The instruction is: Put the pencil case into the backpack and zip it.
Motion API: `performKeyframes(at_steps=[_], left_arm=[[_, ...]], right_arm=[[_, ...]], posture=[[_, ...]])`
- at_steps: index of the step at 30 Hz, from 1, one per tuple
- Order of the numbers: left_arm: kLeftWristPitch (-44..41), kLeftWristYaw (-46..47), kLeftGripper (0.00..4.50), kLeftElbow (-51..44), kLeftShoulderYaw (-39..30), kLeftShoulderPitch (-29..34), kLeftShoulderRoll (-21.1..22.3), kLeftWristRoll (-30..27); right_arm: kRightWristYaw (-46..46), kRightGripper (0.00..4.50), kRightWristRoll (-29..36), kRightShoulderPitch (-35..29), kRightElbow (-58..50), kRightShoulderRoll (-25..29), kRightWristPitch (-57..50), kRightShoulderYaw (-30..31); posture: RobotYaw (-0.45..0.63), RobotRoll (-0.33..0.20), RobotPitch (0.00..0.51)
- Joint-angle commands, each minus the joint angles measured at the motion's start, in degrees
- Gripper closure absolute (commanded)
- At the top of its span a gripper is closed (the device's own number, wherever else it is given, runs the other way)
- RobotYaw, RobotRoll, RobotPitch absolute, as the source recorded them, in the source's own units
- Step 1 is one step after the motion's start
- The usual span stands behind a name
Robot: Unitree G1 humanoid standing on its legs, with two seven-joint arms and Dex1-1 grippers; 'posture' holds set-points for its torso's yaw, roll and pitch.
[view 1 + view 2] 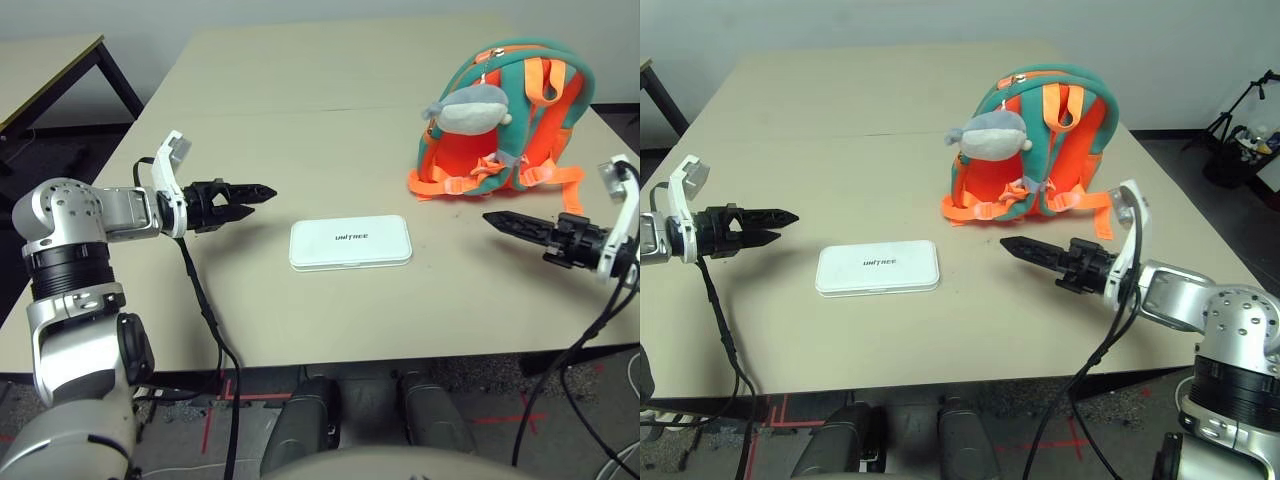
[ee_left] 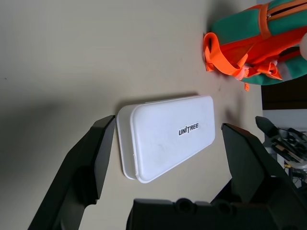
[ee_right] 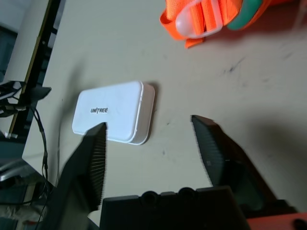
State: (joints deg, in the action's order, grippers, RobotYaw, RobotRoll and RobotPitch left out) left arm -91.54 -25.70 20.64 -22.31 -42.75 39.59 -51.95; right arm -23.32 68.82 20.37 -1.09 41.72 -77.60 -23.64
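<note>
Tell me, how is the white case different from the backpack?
The pencil case is plain white; the backpack is teal and orange. The pencil case lies flat; the backpack stands up. The pencil case is small and thin; the backpack is bigger and puffy. Both sit on the table, and nothing holds either one.

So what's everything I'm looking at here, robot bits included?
pencil case: one, white with small dark lettering, flat on the table between the two grippers.
backpack: one, teal and orange, standing at the table's far right.
plush charm: one, grey, hanging on the backpack's front.
table: one, beige, under everything.
second table: one, dark-framed, far left.
left gripper: one, black fingers, open, left of the case.
right gripper: one, black fingers, open, right of the case.
</note>
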Motion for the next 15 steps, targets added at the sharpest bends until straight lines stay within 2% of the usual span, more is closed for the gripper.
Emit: performKeyframes(at_steps=[1, 8, 15], left_arm=[[-0.96, 1.32, 0.00, 1.35, 1.40, 0.29, -0.13, -1.68], [-0.96, 3.57, 0.00, 4.04, 3.36, 0.63, 0.09, -6.53], [-0.96, 5.74, 0.00, 6.36, 4.93, 1.33, 1.09, -11.08]], right_arm=[[0.55, 2.11, -2.10, 1.31, 1.89, -0.78, -2.29, 2.81], [1.79, 4.41, -5.90, 5.09, 5.13, -4.25, -6.17, 6.57], [1.19, 4.46, -11.35, 8.37, 7.94, -7.60, -5.01, 9.09]], posture=[[-0.07, 0.000, 0.085], [-0.07, 0.000, 0.091], [-0.07, 0.000, 0.094]])
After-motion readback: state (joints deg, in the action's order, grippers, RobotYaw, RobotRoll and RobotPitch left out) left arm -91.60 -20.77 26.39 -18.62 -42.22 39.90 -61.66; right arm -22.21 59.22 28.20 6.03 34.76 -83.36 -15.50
